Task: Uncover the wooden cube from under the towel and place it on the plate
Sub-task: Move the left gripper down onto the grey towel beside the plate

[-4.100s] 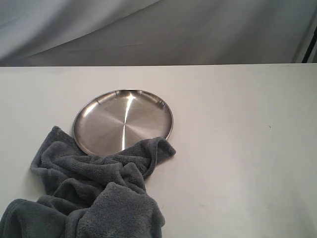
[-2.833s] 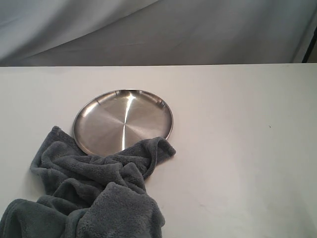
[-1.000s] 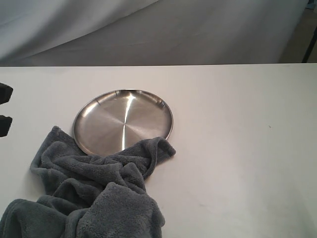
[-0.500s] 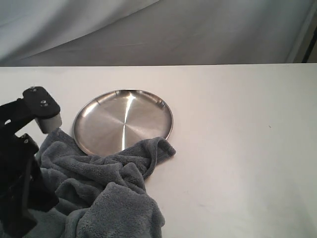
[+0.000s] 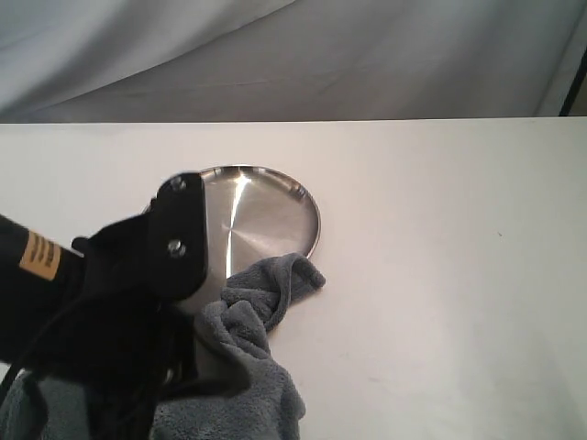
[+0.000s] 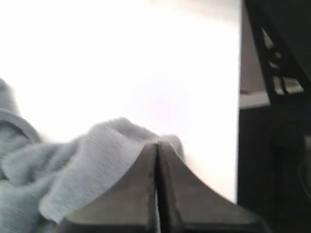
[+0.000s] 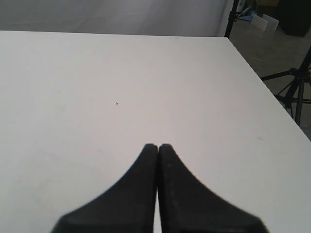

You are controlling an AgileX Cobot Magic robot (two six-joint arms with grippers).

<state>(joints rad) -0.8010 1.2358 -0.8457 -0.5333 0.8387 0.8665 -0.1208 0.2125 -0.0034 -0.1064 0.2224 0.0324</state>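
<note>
Left jaws sit hidden behind their arm (image 5: 110, 293), over the towel (image 5: 261, 367) toward the bench's (image 5: 440, 275) near left corner; towel overlaps plate's (image 5: 266, 206) rim. Left wrist: clenched, empty, above towel. Right wrist: right jaws clenched over bench. Cube unseen.

Left arm (image 5: 110, 293): cut off at the left and bottom edges of the exterior view; its fingertips are not seen there.
Plate (image 5: 266, 209): left side is covered by the left arm; near rim is overlapped by the towel (image 5: 275, 278).
Towel: largely masked by the arm, cut off at the bottom edge; rendered blurred in the left wrist view.
</note>
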